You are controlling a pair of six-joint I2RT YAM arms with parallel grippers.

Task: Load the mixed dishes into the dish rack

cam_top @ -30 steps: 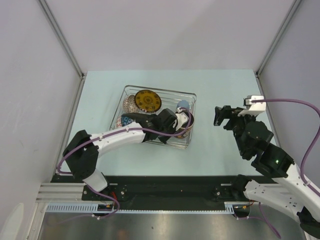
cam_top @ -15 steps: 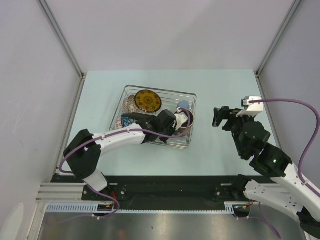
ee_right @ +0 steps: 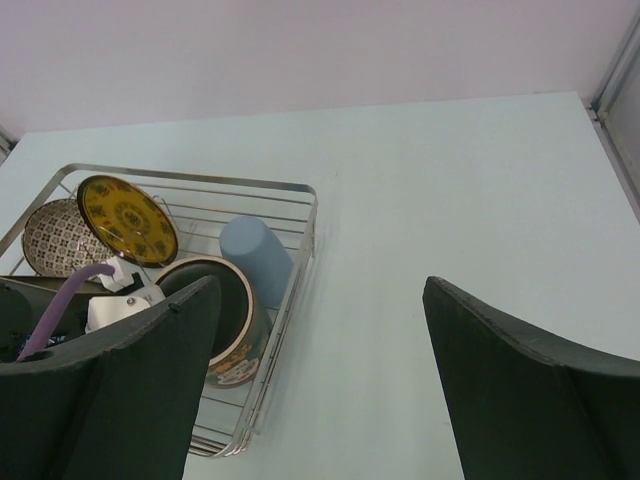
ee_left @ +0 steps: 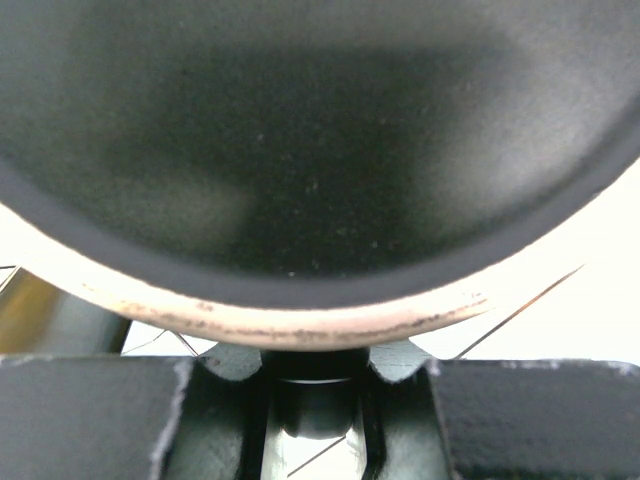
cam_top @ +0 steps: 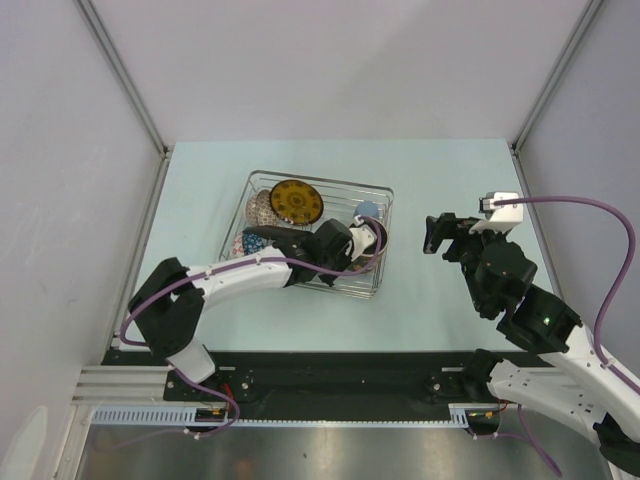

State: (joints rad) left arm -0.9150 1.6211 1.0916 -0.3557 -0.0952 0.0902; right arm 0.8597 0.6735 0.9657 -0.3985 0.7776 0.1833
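**Setting down the pan.** The left claw (cam_top: 367, 240), at the lower right corner of the dish rack (cam_top: 320, 180), is clenched on the handle of the pan (ee_right: 225, 315). In the left wrist view the black handle sits in the notch between its fingers (ee_left: 90, 420). The right claw (ee_right: 320, 330) hangs released and empty over the bare desk (cam_top: 450, 170), right of the rack.

Inside the rack we see four other dishes:
- The yellow plate with the dark motif (cam_top: 295, 200) stands on edge at the upper middle.
- The reddish-white bowl (ee_right: 55, 235) is just left of the plate.
- The blue-patterned bowl (cam_top: 250, 240) is at the lower left.
- The light-blue cup (ee_right: 255, 255) is near the right wall, just beside the pan.

We judge the step in hand to be setting the pan down and letting go. To do it well, we would lower it until the wire floor carries it and keep it off the cup. We would open the claw only once the pan is supported, then lift straight up so that no finger drags the handle or catches a wire.

**Hidden or unclear.**
- The pan's handle shows only in the left wrist view.
- The pan's inside reads dark, so we cannot settle its colour.
- From above, the arm hides whether the pan's base touches the wires.
- The pan fills the left wrist view, leaving almost nothing of the rack.
- The arm half covers the blue-patterned bowl.
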